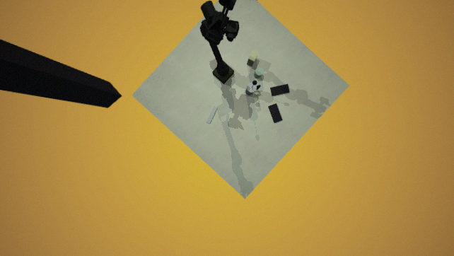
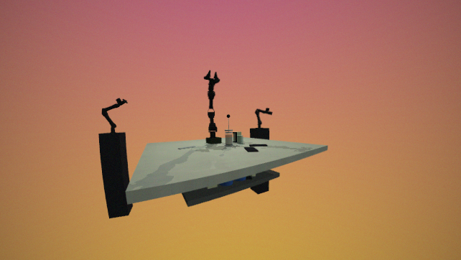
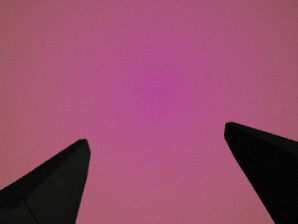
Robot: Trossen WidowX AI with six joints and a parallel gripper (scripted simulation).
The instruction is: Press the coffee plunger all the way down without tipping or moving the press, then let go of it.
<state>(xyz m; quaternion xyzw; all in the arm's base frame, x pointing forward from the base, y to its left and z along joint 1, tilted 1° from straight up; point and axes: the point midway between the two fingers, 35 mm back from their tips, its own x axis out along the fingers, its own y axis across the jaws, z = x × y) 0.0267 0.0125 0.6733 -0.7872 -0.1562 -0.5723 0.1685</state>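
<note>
The arm stood bolt upright and the pincer (image 2: 212, 75) pointed straight at the sky, its 2 fingers spread wide with only pink haze between them. It gripped nothing at all. In the wrist view both fingertips ran off the bottom edge as dark wedges, so their lower parts were cut away.

Far below the pincer and a little off to one side of the arm's base sat the coffee press (image 2: 228, 137), upright on the worktop (image 2: 201, 165). Its plunger (image 2: 228, 116) was fully raised, a thin rod topped by a small dark knob, well apart from the pincer. From overhead the press (image 1: 252, 88) shrank to a pale blob with a dark dot, and its handle was hard to pick out.

Just beside the press, on the side away from the arm, a pale green cup (image 2: 240, 138) and a dark block behind it partly overlapped, too small to tell what the block was. 2 flat black slabs (image 1: 279, 90) lay farther out again, and a white bar (image 1: 212, 114) rested off on its own. The overhead view clipped the pincer at the top edge.
</note>
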